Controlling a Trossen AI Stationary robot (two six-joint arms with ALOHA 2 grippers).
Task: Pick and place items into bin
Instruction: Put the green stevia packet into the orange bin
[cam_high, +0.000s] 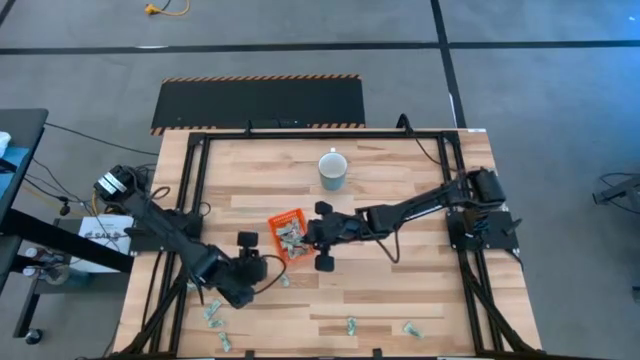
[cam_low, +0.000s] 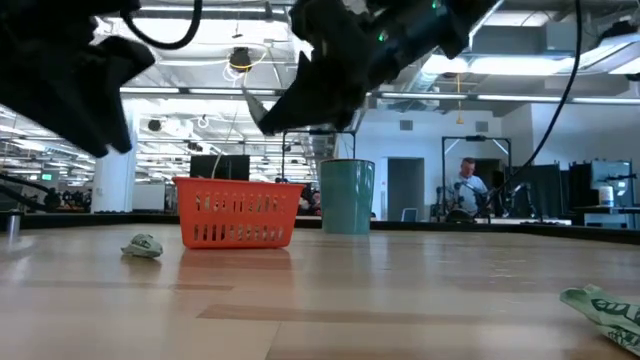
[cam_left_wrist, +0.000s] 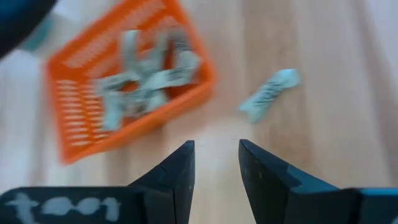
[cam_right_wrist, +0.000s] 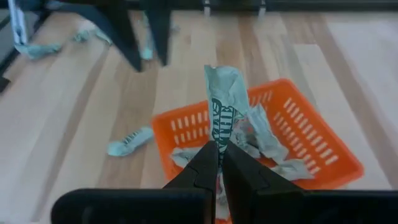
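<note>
Over the orange bin (cam_right_wrist: 261, 134), near the middle of the high view, my right gripper (cam_right_wrist: 219, 163) hung with its jaws pinched almost together on the lower end of one crinkled green-and-white wrapped piece (cam_right_wrist: 222, 102), which stood up between the tips above the bin's heap. Several more pieces (cam_high: 291, 234) already lay inside. My left gripper (cam_left_wrist: 216, 158) hovered just left of and below the bin in that high view, jaws narrowly parted and holding nothing, pointed at the wood between the bin and a loose piece (cam_left_wrist: 269, 94) lying beside it. Other pieces were scattered toward the lower edge of the table (cam_high: 420, 290), some lower left (cam_high: 212, 314) and two lower centre-right (cam_high: 351, 325). I judged these things very light, soft and crumply: they would flatten under the jaws, not slip, and could cling on release. The twisted, bunched middle looked the surest place to pinch.
</note>
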